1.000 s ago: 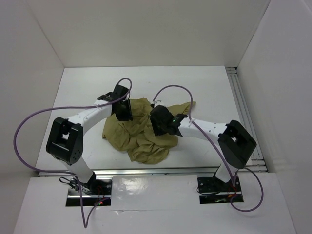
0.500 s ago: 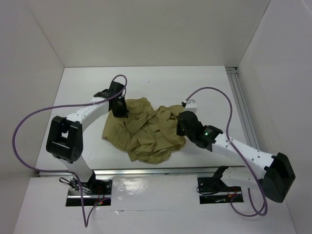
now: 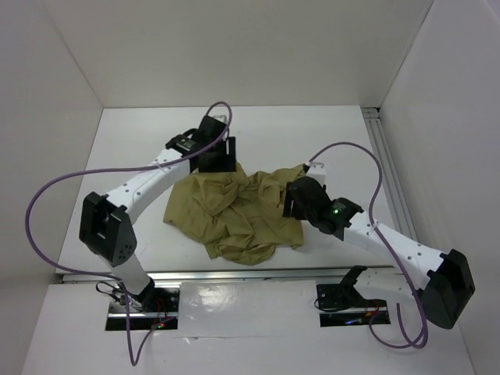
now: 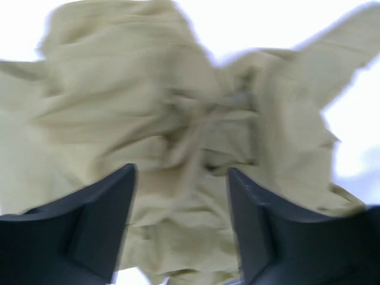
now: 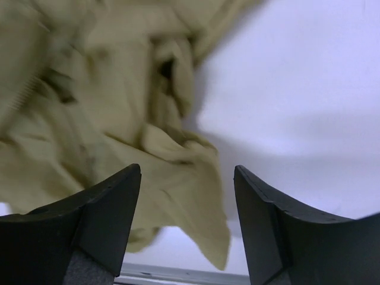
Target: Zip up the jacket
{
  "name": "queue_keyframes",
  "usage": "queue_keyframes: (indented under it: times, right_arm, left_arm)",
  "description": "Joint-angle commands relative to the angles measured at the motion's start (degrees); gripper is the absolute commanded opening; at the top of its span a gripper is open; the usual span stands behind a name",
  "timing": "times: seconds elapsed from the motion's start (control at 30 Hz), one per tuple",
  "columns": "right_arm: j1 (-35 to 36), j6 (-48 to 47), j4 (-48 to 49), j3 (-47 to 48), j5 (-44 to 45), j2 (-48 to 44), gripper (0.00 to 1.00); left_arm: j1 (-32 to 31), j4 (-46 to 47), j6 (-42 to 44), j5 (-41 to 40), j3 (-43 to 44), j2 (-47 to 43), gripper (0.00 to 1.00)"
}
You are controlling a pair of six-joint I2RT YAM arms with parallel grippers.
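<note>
Our left fingers (image 4: pixel 89 225) and right fingers (image 5: pixel 95 219) hang open, empty, over the crumpled jacket (image 3: pixel 234 211), probably poised to spread it before zipping.

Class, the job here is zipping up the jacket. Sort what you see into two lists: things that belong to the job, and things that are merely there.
Belongs to the job:
- jacket, crumpled and not laid flat
- left gripper, open over the cloth
- right gripper, open at the jacket's edge

Merely there:
- purple cables
- table
- metal rail along the right side
</note>
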Motion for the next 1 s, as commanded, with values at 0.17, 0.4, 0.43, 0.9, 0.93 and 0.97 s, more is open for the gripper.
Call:
queue_keyframes:
  times: [0.17,0.4,0.43,0.9,0.93,0.97]
  right_arm:
    - [-0.1,-5.1,4.4,19.4,-5.2,11.0,0.77]
    - [-0.1,-5.9,7.7,20.9,-8.9,20.8,0.73]
    - [-0.1,-6.6,8.4,20.3,-9.9,21.4,0.71]
    - [-4.7,-7.0,12.4,20.8,-9.3,28.0,0.04]
    - [-4.7,-7.6,13.0,21.6,-9.3,27.2,0.00]
    - [-6.2,-7.6,13.0,21.6,-8.7,25.3,0.00]
  left_arm:
    - [-4.3,-2.5,-1.4,-0.5,4.4,11.2,0.80]
    - [-3.4,-2.5,-2.0,3.0,3.1,15.9,0.76]
    - [-3.4,-2.5,-2.0,2.5,3.1,15.9,0.74]
    - [3.2,-0.7,-2.5,9.4,1.9,8.2,0.00]
    - [3.2,-0.6,-2.5,10.6,1.9,7.6,0.00]
    - [4.5,-0.1,-2.5,11.7,1.9,6.8,0.00]
